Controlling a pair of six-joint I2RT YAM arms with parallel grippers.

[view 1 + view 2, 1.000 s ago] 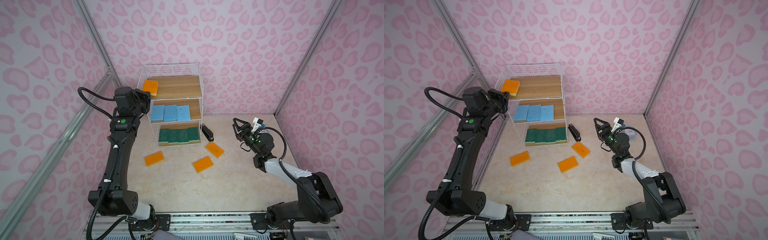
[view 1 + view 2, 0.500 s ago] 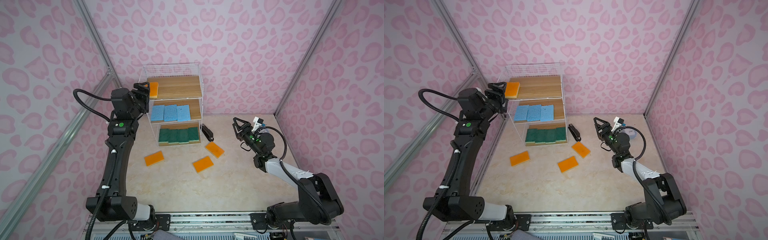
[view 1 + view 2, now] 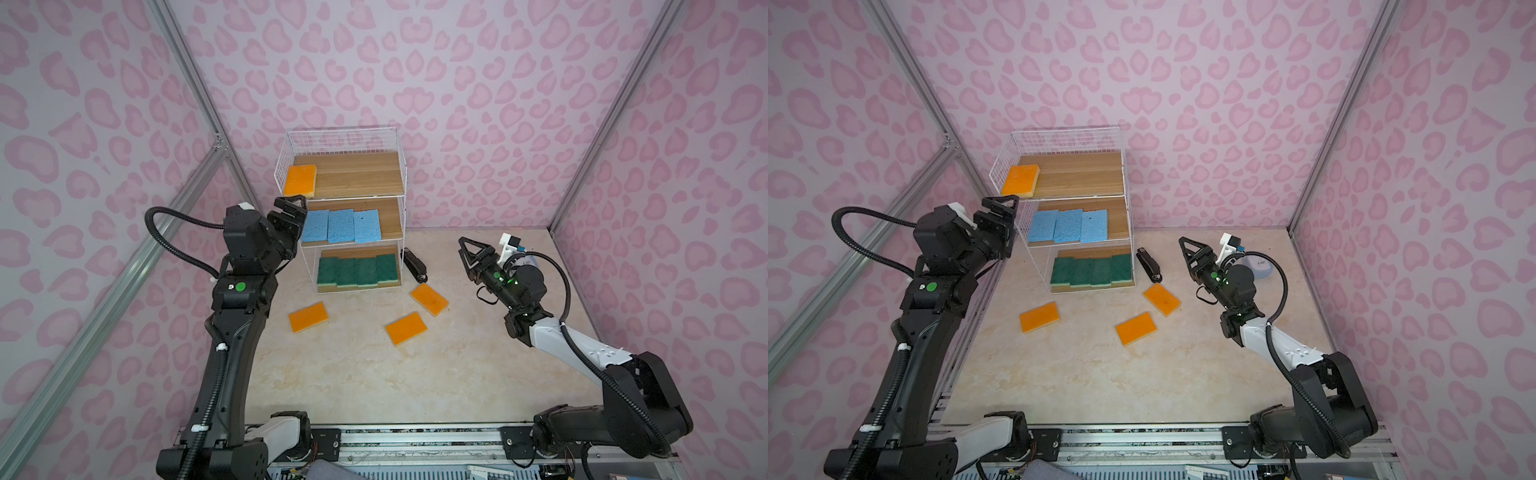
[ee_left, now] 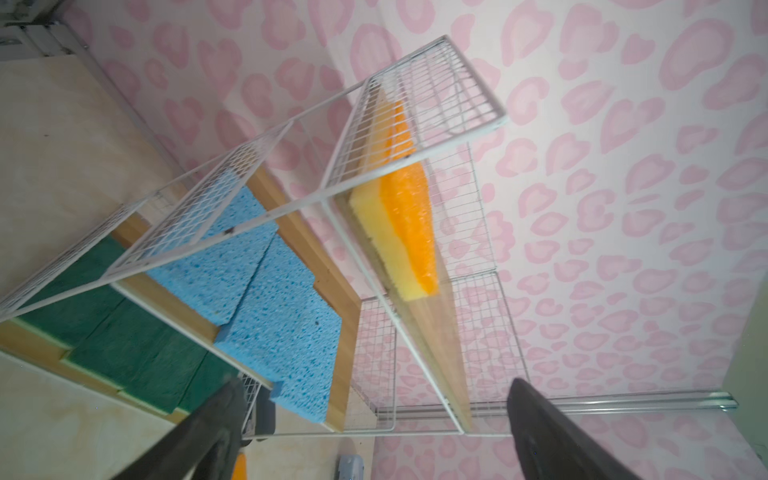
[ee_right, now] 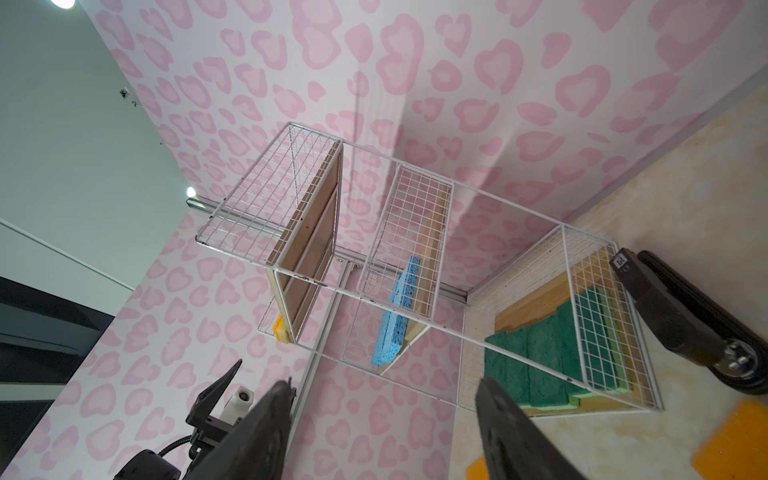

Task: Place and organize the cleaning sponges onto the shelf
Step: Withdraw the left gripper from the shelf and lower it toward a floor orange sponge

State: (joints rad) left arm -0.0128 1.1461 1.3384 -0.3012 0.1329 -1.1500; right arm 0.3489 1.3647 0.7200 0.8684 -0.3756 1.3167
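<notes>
**Orange sponge (image 3: 300,180) sitting on the shelf's (image 3: 361,183) top board**

It is lying at the board's left end. Three blue sponges (image 3: 340,225) are filling the middle tier and green ones (image 3: 358,271) the bottom. Three more orange sponges (image 3: 308,316) are lying on the table (image 3: 374,374) in front. My left gripper (image 3: 291,203) is hovering wide and empty just beside the shelf's left front edge. My right gripper (image 3: 467,247) is hanging well apart, open and empty.

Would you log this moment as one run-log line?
left gripper: open, empty, beside shelf | right gripper: open, empty | orange sponge on top tier | three orange sponges on table
</notes>
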